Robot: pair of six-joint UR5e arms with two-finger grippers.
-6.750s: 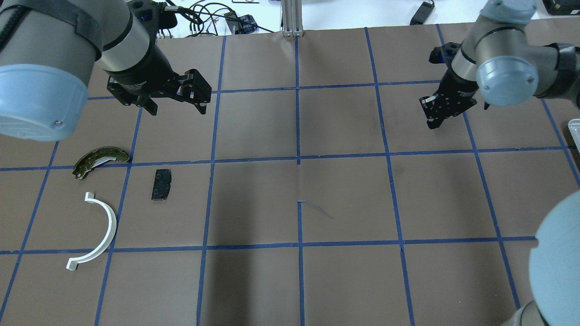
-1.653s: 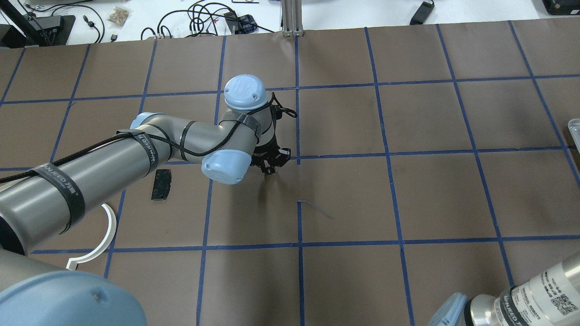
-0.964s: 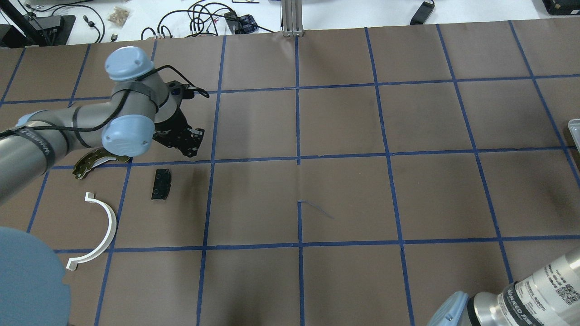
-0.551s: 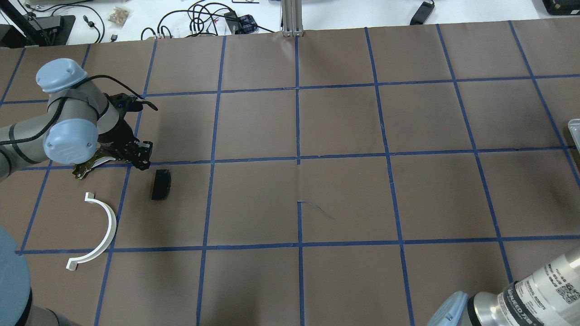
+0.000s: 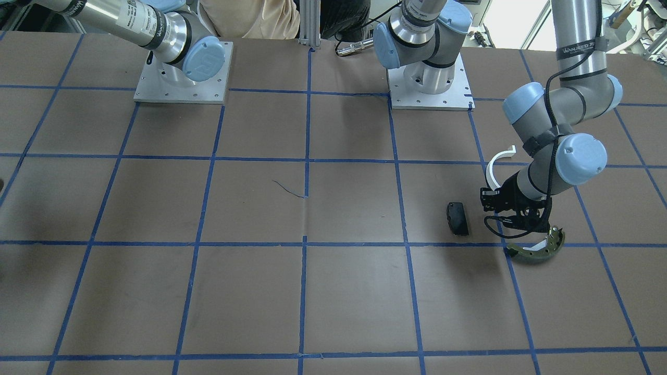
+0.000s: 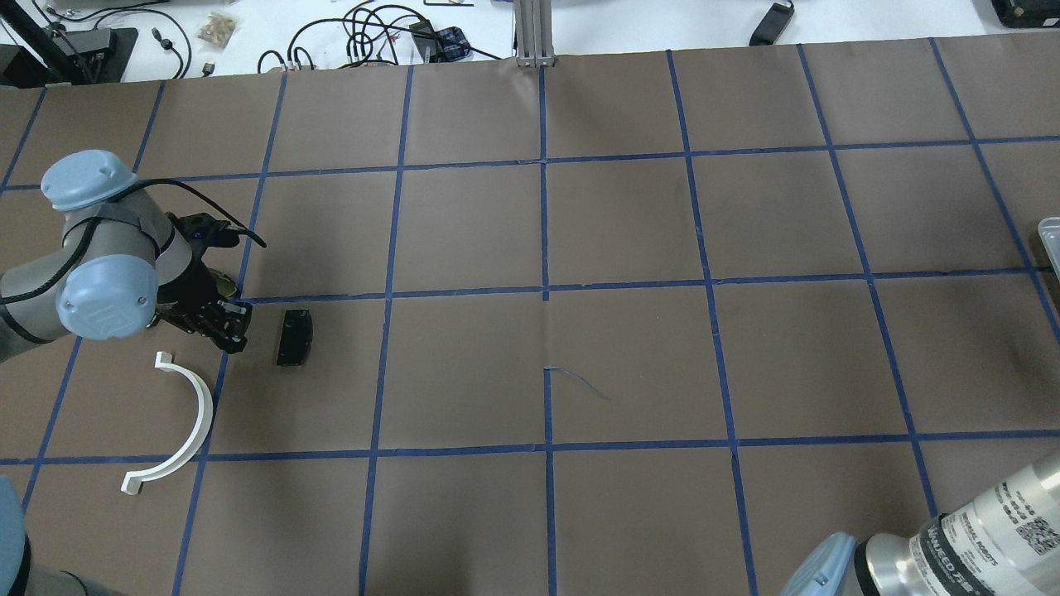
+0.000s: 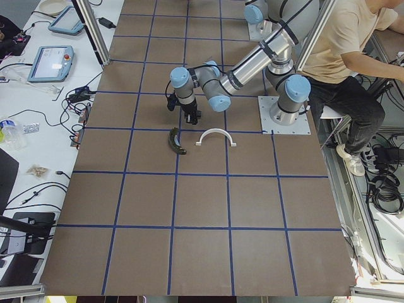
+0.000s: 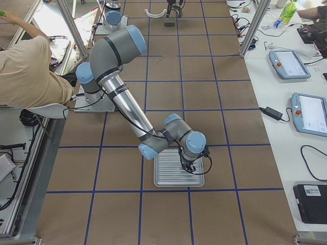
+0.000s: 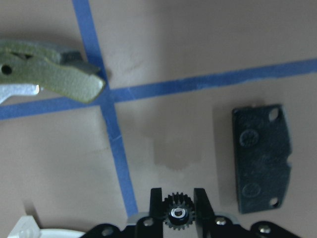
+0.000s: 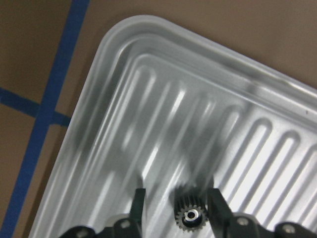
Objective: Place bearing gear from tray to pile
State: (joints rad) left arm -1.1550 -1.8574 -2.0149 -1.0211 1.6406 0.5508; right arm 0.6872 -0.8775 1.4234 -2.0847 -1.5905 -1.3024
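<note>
My left gripper (image 9: 178, 197) is shut on a small black bearing gear (image 9: 177, 214) and hangs low over the pile, between the olive-green brake shoe (image 9: 54, 79) and the black pad (image 9: 261, 156). The white half-ring (image 6: 195, 406) lies just nearer me. In the overhead view the left gripper (image 6: 230, 335) sits left of the black pad (image 6: 294, 337). My right gripper (image 10: 177, 196) is open over the metal tray (image 10: 148, 25), with a second black gear (image 10: 190, 217) lying between its fingers, close to the right one.
The tray (image 8: 168, 173) lies at the table's far right end, with only its edge (image 6: 1050, 236) in the overhead view. Brown paper with a blue tape grid covers the table. A person sits behind the robot bases (image 5: 250, 18).
My left arm has swung from the table's middle to the left and come down at the pile, beside the black pad. The right arm has left the middle for the tray.
</note>
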